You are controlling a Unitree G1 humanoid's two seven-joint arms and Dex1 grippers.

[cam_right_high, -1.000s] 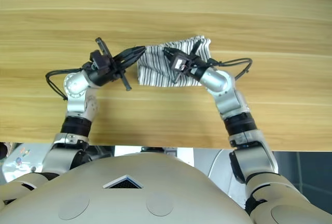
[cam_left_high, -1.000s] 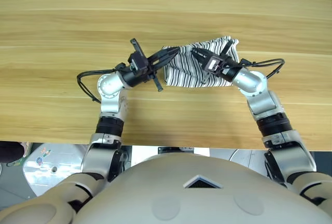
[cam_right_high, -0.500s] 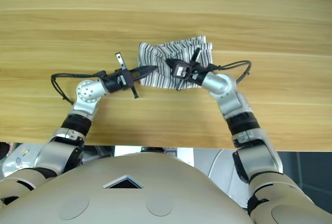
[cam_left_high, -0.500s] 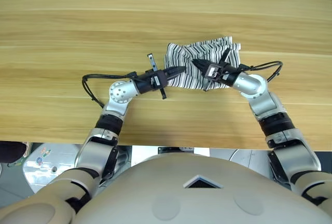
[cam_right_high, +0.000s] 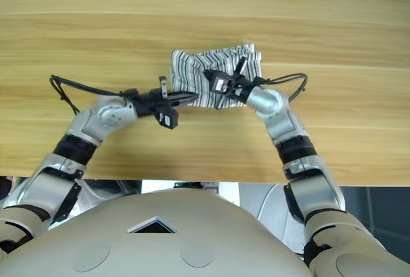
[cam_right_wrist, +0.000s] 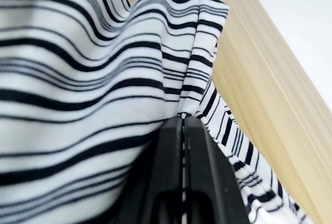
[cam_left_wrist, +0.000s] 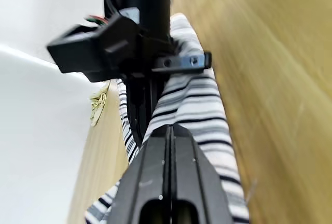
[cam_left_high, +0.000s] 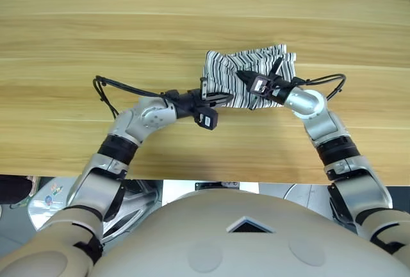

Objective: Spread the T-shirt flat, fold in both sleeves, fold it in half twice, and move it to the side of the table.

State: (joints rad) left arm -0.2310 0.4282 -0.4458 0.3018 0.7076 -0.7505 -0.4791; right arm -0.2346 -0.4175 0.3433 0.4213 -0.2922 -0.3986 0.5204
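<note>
The black-and-white striped T-shirt [cam_left_high: 221, 72] lies folded into a small bundle on the wooden table [cam_left_high: 96, 20], right of centre. My left gripper [cam_left_high: 229, 98] is shut, its tips at the bundle's near edge, resting on the cloth [cam_left_wrist: 207, 105]. My right gripper [cam_left_high: 240, 74] is also shut and lies low over the middle of the bundle. Its tip [cam_right_wrist: 182, 117] presses into a fold of the striped cloth [cam_right_wrist: 78, 79]. Cloth shows between the right gripper's fingers, but not the left's. The two grippers point toward each other, a short gap apart.
Bare wood stretches wide to the left and behind the shirt. The table's front edge [cam_left_high: 192, 179] runs just below my elbows. Black cables [cam_left_high: 102, 88] loop off my left arm and right arm [cam_left_high: 336, 81].
The shirt's left edge, held raised a second ago, now lies down in a flatter bundle. My left arm has swung right and turned, bringing its gripper to the shirt's near edge. The right gripper has dropped lower.
</note>
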